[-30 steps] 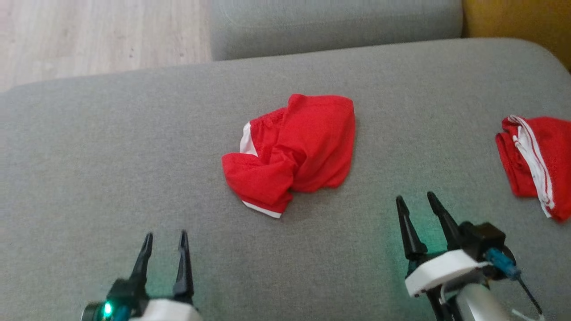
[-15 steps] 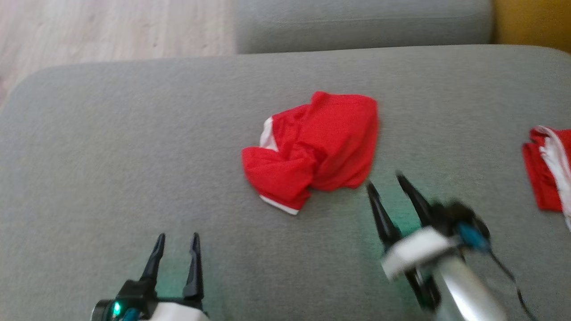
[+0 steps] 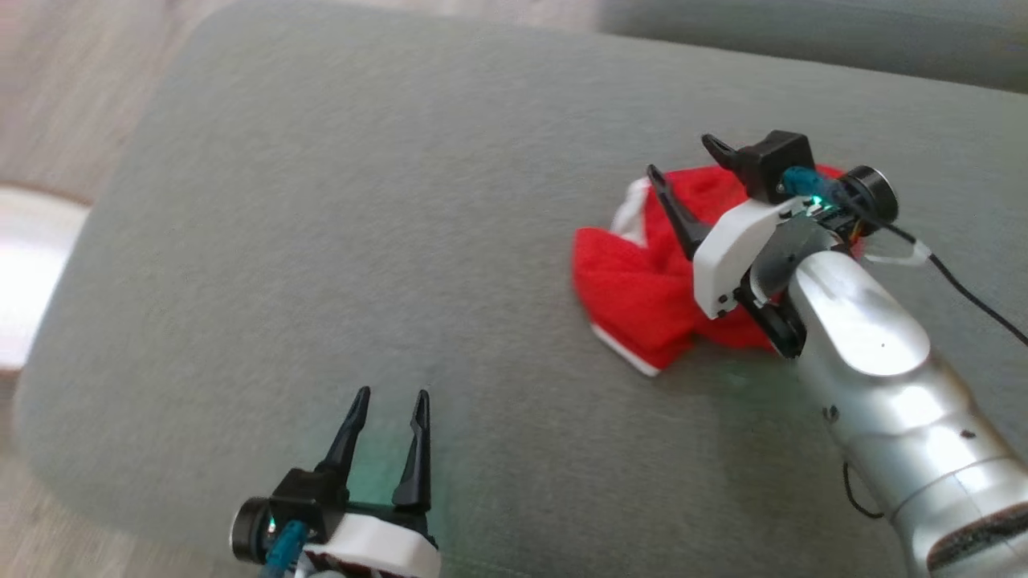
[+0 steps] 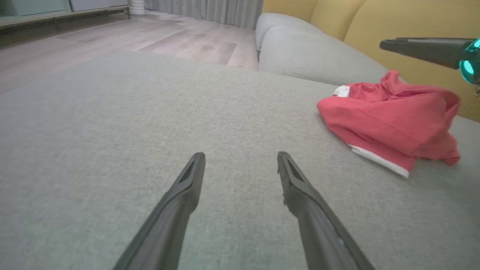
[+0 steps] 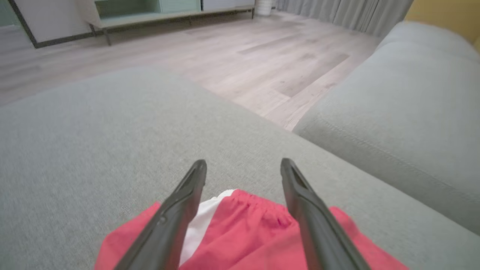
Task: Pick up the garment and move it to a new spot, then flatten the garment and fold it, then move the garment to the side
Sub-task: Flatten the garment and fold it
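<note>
While the right jaws stand apart with nothing between them, their two dark fingers (image 3: 679, 215) hang over the crumpled red shorts (image 3: 634, 289), tips pointing toward the far left. In the right wrist view the fingers (image 5: 176, 210) straddle the gathered waistband and a white side panel of the shorts (image 5: 255, 232). In the left wrist view one of those fingers is raised clear above the cloth. Behind them the silver right forearm (image 3: 875, 361) runs back to the near right corner.

The left jaws are also apart and empty. Their fingers (image 3: 349, 437) sit low over bare grey fabric by the near edge and point away from the robot, well to the left of the shorts (image 4: 390, 116).

The shorts lie in a heap on the right part of the grey sofa seat (image 3: 361, 201), a white-trimmed hem facing the near side. A second grey cushion (image 5: 405, 93) lies beyond it, yellow back cushions (image 4: 412, 18) rise at the far right, and pale wood floor (image 5: 243, 56) stretches past the seat's far edge.
</note>
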Robot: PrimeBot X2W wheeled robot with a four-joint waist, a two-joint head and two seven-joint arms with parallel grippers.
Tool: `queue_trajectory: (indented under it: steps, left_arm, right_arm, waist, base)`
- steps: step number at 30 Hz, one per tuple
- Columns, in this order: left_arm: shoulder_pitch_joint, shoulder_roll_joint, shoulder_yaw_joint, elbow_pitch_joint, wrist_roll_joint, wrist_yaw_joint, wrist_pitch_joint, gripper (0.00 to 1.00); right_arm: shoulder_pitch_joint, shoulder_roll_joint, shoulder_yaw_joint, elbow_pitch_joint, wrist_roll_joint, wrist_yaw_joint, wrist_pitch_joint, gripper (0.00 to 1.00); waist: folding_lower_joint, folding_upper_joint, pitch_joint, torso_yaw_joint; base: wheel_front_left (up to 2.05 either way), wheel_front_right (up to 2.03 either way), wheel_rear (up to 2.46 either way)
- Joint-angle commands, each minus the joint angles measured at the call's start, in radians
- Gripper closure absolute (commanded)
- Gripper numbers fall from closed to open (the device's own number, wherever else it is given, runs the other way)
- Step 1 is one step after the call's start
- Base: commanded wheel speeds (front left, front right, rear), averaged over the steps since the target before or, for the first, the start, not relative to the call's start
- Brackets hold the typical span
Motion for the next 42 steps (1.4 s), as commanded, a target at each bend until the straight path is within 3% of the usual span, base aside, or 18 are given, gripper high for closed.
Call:
queue_trajectory:
  steps: [1, 9, 16, 17, 18, 19, 26, 30, 36, 42]
  left_arm:
    - [-0.030, -0.001, 0.017, -0.029, -0.010, 0.009, -0.009, 0.00]
    - [-0.047, -0.001, -0.039, -0.033, -0.031, 0.012, -0.009, 0.00]
    - [-0.058, -0.001, -0.059, -0.036, -0.041, 0.019, -0.010, 0.00]
    - [-0.059, -0.001, -0.062, -0.036, -0.043, 0.020, -0.010, 0.00]
    - [-0.060, -0.001, -0.063, -0.035, -0.044, 0.021, -0.010, 0.00]
    - [-0.061, -0.001, -0.064, -0.033, -0.044, 0.021, -0.010, 0.00]
    - [-0.067, -0.001, -0.058, -0.017, -0.040, 0.017, -0.010, 0.00]
    - [-0.059, -0.001, -0.048, -0.013, -0.039, 0.016, -0.010, 0.00]
    - [-0.029, -0.001, -0.013, -0.011, -0.025, 0.013, -0.010, 0.00]
    - [0.010, -0.001, 0.041, -0.006, 0.003, 0.003, -0.010, 0.00]
  right_arm:
    - [-0.041, 0.005, 0.015, -0.008, 0.012, -0.001, 0.004, 0.00]
    - [-0.141, -0.034, 0.079, 0.175, -0.031, -0.001, 0.081, 0.00]
    - [-0.143, -0.012, 0.123, 0.297, -0.017, -0.001, 0.182, 0.00]
    - [-0.142, -0.008, 0.132, 0.302, -0.008, -0.001, 0.189, 0.11]
    - [-0.142, -0.003, 0.140, 0.305, 0.002, -0.001, 0.195, 0.60]
    - [-0.142, 0.001, 0.148, 0.306, 0.012, -0.001, 0.199, 1.00]
    - [-0.170, -0.005, 0.197, 0.289, 0.077, -0.001, 0.185, 1.00]
    - [-0.203, -0.007, 0.187, 0.257, 0.101, -0.001, 0.083, 1.00]
    - [-0.297, 0.036, 0.052, 0.201, 0.129, -0.001, -0.201, 1.00]
    - [-0.319, 0.069, -0.071, 0.105, 0.173, -0.001, -0.256, 1.00]
  waist:
    - [-0.0002, 0.0000, 0.047, 0.067]
    - [-0.0002, 0.0000, 0.084, 0.132]
    - [-0.0002, 0.0000, 0.092, 0.142]
    - [-0.0002, 0.0000, 0.091, 0.141]
    - [-0.0002, 0.0000, 0.089, 0.139]
    - [-0.0002, 0.0000, 0.086, 0.138]
    - [-0.0002, 0.0000, 0.061, 0.131]
    - [-0.0002, 0.0000, 0.043, 0.127]
    - [-0.0002, 0.0000, -0.009, 0.096]
    - [-0.0002, 0.0000, -0.078, 0.031]
  base:
    - [0.00, 0.00, 0.00]
    - [0.00, 0.00, 0.00]
    - [0.00, 0.00, 0.00]
    - [0.00, 0.00, 0.00]
    - [0.00, 0.00, 0.00]
    - [0.00, 0.00, 0.00]
    - [0.00, 0.00, 0.00]
    - [0.00, 0.00, 0.00]
    - [0.00, 0.00, 0.00]
    - [0.00, 0.00, 0.00]
